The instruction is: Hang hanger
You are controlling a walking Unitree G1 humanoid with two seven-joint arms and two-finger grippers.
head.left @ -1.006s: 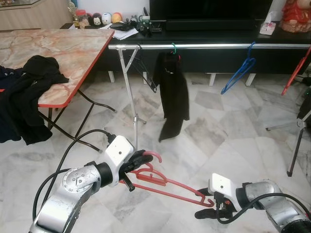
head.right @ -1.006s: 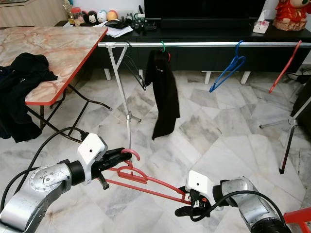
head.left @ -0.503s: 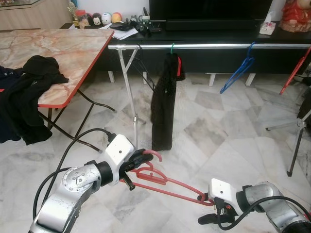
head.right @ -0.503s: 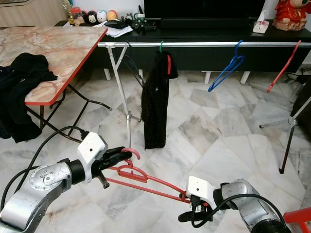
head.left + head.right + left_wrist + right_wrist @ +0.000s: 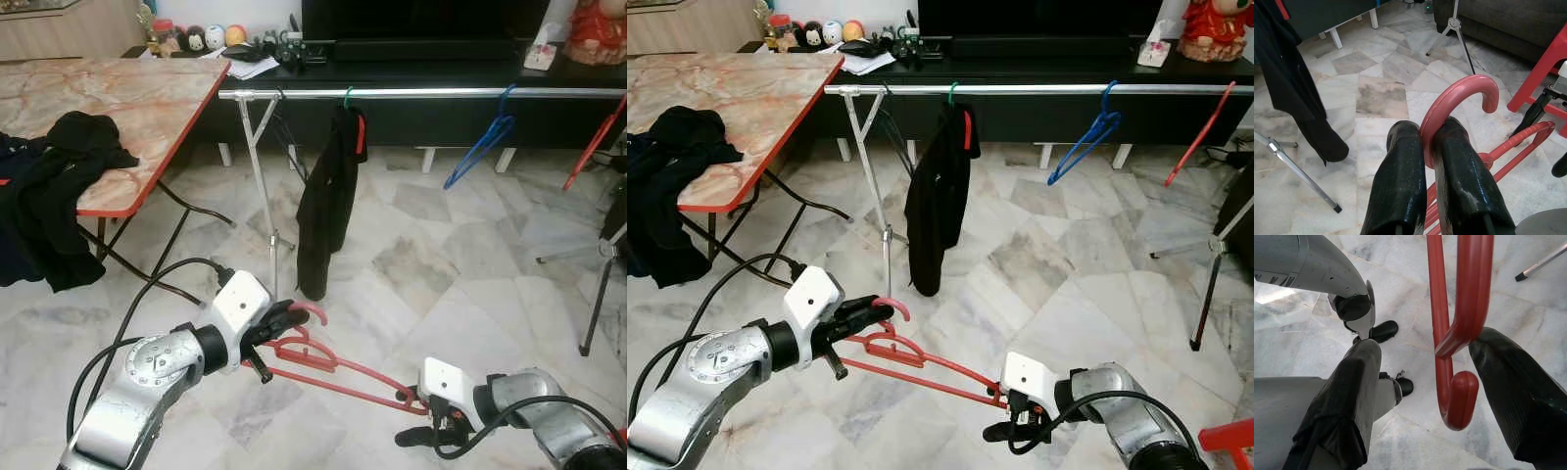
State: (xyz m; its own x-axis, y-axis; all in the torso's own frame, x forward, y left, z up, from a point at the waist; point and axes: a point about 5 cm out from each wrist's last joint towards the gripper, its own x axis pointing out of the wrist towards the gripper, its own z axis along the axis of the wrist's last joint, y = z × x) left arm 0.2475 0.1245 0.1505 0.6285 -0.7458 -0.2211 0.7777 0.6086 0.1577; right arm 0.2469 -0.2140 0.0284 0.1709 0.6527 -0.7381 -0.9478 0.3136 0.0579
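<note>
Silver arms — white wrist housings, black cables, black fingers (image 5: 1400, 181).

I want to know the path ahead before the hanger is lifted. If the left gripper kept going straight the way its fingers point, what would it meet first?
Probably the marble floor; the left gripper, clamped on the red hanger, points that way. Depth is unclear.

Red hanger (image 5: 921, 367) held low over marble floor (image 5: 1068, 264), hook end clamped by left gripper (image 5: 877, 315), far end beside right gripper (image 5: 1004, 428); fingers of right gripper open. Silver rail (image 5: 1038, 88) seen beyond, carrying black garment (image 5: 936, 201), blue hanger (image 5: 1087, 137) and another red hanger (image 5: 1200, 122). Marble-top table (image 5: 745, 98) at left, dark clothes (image 5: 666, 186) piled on its edge.
</note>
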